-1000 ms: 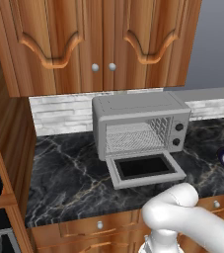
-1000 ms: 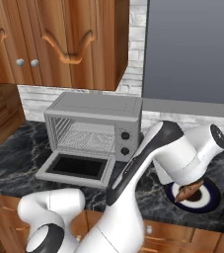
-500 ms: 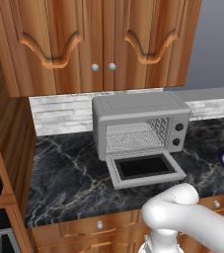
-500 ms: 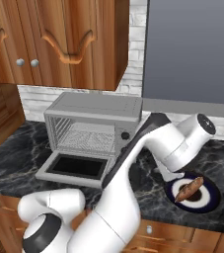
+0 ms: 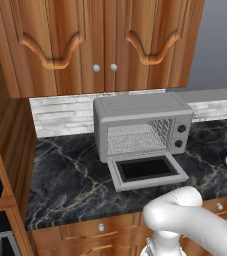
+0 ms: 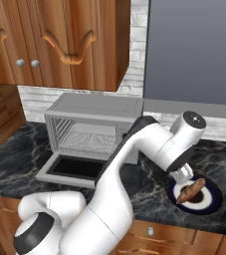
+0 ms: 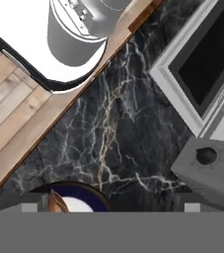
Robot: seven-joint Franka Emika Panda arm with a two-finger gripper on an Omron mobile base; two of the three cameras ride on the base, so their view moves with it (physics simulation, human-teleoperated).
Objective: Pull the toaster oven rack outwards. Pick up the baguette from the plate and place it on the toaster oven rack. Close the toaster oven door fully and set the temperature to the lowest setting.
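**A:** Reddish-brown, that loaf. The baguette is lying across the plate, out on the dark marble counter to the right of the toaster oven. What has changed in the last second?

**B:** The arm. A second ago the hand sat low, right over the plate, hiding a small part of the bread. Now it has lifted and swung back toward the oven, and the whole loaf is uncovered.

**A:** And the gripper?

**B:** Just above the plate's left rim, close to the loaf but not touching it. The jaws are spread wide with nothing between them. From the hand view, a sliver of the plate and the tip of the baguette sit at the bottom edge.

**A:** So nothing picked up.

**B:** No. The bread has not shifted on the plate.

**A:** And the oven?

**B:** The toaster oven door lies folded down flat on the counter. The toaster oven rack looks as if it sits inside the cavity, though I cannot tell how far out it has come.

**A:** Your reading?

**B:** I judge the hand is lining up for the pick; placing, closing the door and the knob all remain.
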